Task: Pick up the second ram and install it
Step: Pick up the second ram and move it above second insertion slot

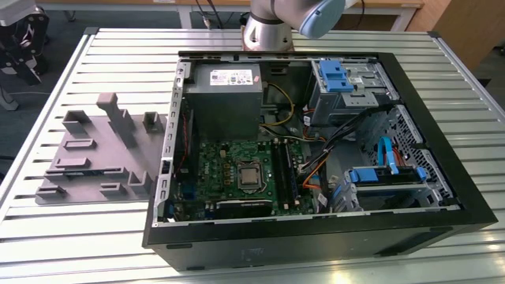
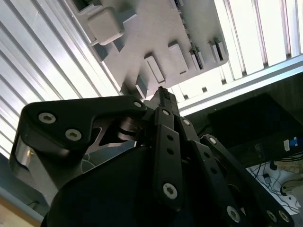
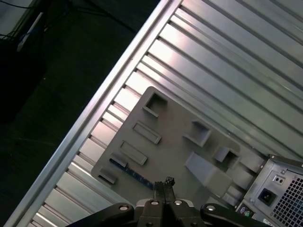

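1. Tray (image 1: 87,154) of grey plastic lies on the slatted metal table (image 1: 118,47), at the exterior view's left.
2. Second ram (image 3: 131,173), a thin dark stick, rests in a slot near the tray's edge in the first wrist view.
3. Gripper (image 3: 165,182) hangs above the tray, fingers clenched together on nothing, apart from the stick.
4. Open computer case (image 1: 316,234) with green motherboard (image 1: 229,157) sits toward the exterior view's right.

A: What place are we seeing?
B: A robotics lab: in the exterior view an arm base (image 1: 268,32) is standing at twelve o'clock on a slatted aluminium bench (image 1: 103,71) carrying an opened computer case (image 1: 316,236)
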`<state>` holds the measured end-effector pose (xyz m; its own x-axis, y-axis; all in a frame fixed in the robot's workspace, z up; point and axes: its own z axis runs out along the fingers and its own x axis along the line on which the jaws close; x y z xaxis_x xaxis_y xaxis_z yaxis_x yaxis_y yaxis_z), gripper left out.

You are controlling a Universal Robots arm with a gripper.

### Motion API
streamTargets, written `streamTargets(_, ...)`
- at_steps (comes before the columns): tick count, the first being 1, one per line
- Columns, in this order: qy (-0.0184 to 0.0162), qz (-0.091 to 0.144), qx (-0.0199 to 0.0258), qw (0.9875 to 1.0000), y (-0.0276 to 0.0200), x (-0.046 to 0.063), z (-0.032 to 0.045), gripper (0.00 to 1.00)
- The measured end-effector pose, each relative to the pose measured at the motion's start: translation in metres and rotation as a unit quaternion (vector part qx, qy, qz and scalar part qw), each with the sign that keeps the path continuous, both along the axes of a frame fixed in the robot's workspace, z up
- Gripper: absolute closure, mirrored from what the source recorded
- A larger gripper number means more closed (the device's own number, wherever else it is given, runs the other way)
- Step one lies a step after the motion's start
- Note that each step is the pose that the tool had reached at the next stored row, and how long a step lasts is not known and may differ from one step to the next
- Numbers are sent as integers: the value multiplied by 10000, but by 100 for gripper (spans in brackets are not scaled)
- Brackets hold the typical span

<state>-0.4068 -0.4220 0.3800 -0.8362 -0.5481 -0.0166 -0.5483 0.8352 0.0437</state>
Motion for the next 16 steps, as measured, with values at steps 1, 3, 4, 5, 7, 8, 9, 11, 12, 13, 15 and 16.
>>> streamTargets(1,0,20,0,10000,0,0,0,89)
streamTargets(3,0,65,0,10000,0,0,0,89)
streamTargets(4,0,82,0,10000,-1,0,0,89)
streamTargets(5,0,97,0,10000,-2,0,1,89)
streamTargets(7,0,135,0,9999,-6,0,0,89)
streamTargets(8,0,162,0,9999,-7,0,0,89)
streamTargets(9,0,199,0,9998,-8,0,0,89)
streamTargets(11,0,311,0,9995,-9,-1,0,89)
streamTargets(12,1,373,0,9993,-9,-1,0,89)
streamTargets(13,0,444,0,9990,-10,-1,-1,89)
streamTargets(15,-1,597,0,9982,-10,-1,-4,89)
streamTargets(16,-1,676,0,9977,-10,-1,-4,89)
